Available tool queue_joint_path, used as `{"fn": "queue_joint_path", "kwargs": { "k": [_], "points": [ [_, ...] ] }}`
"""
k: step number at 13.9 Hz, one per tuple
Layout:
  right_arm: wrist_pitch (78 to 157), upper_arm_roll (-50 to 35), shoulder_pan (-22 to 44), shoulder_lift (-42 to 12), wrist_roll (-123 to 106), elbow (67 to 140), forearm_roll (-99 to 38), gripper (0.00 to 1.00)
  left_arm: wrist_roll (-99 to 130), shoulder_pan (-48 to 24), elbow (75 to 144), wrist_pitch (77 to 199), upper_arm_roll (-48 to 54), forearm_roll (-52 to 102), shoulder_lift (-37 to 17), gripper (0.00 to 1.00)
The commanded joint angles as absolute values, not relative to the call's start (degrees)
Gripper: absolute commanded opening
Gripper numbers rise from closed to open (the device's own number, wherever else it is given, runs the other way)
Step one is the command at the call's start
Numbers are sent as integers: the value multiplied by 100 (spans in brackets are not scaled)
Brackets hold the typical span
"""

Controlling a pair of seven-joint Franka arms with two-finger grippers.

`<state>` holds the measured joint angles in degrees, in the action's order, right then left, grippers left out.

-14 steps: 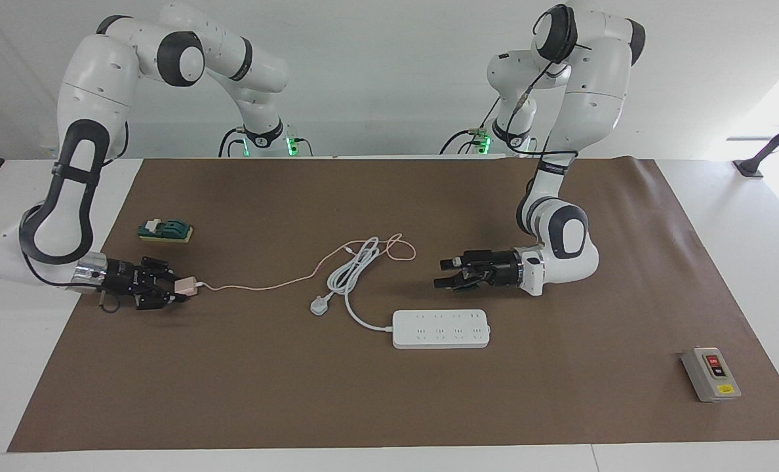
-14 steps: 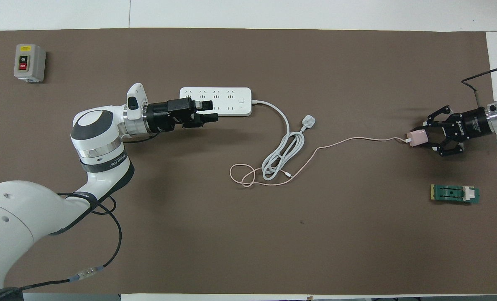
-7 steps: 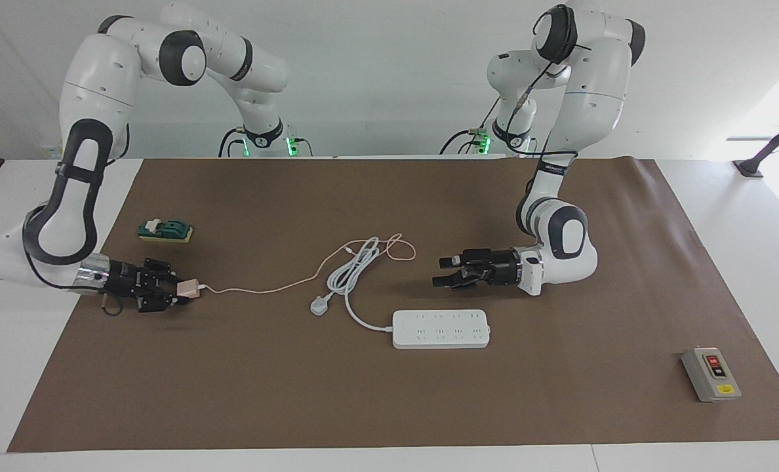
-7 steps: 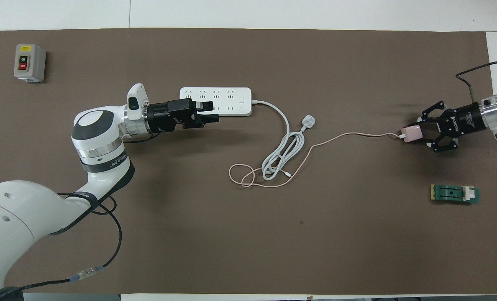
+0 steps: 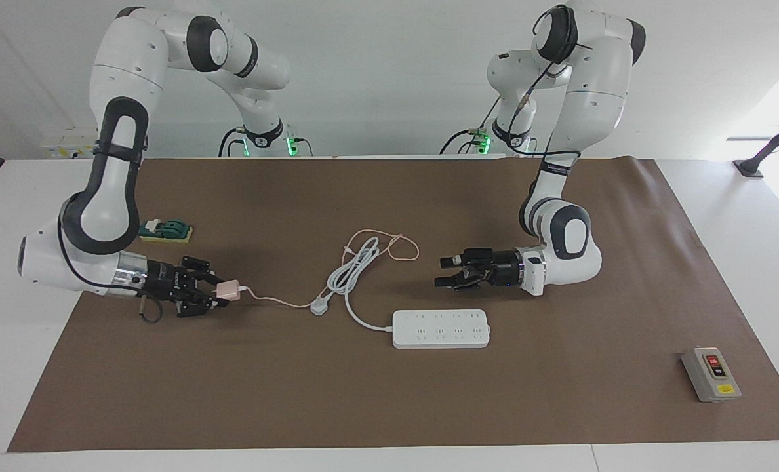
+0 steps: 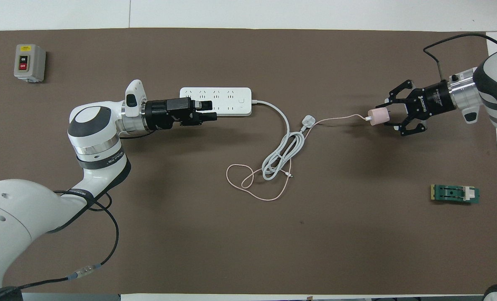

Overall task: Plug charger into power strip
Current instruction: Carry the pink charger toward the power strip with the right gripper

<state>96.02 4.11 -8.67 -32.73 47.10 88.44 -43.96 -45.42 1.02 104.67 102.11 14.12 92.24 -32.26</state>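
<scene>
The pale-pink charger (image 5: 227,289) (image 6: 377,116) hangs just above the mat with my right gripper (image 5: 218,293) (image 6: 385,117) shut on it. It is over the mat between the right arm's end and the white plug (image 5: 319,305). Its thin pink cable (image 5: 396,246) (image 6: 257,190) runs past that plug and loops beside the coiled white cord (image 6: 282,156). The white power strip (image 5: 440,328) (image 6: 231,100) lies flat mid-table, sockets up. My left gripper (image 5: 446,272) (image 6: 211,111) is open and empty, well above the mat along the strip's edge.
A grey switch box (image 5: 711,373) (image 6: 29,62) sits toward the left arm's end, farther from the robots than the strip. A small green block (image 5: 165,231) (image 6: 454,194) lies toward the right arm's end, nearer to the robots than the charger.
My right arm has carried the charger toward the middle of the table, close to the white plug. The pink cable has gone slack and its loop has widened. The left arm has barely moved.
</scene>
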Motion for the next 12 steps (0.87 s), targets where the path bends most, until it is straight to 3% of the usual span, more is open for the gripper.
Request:
{"fn": "queue_joint_path", "kwargs": {
  "k": [1, 12],
  "points": [
    [10009, 413, -389, -3077, 5350, 8938, -4727, 0, -4535, 140, 10292, 10230, 1397, 9026, -3331, 100],
    [12100, 413, 1852, -2900, 7653, 8833, -5054, 0, -4535, 141, 10230, 10248, 1397, 9026, -3331, 100]
  ]
}}
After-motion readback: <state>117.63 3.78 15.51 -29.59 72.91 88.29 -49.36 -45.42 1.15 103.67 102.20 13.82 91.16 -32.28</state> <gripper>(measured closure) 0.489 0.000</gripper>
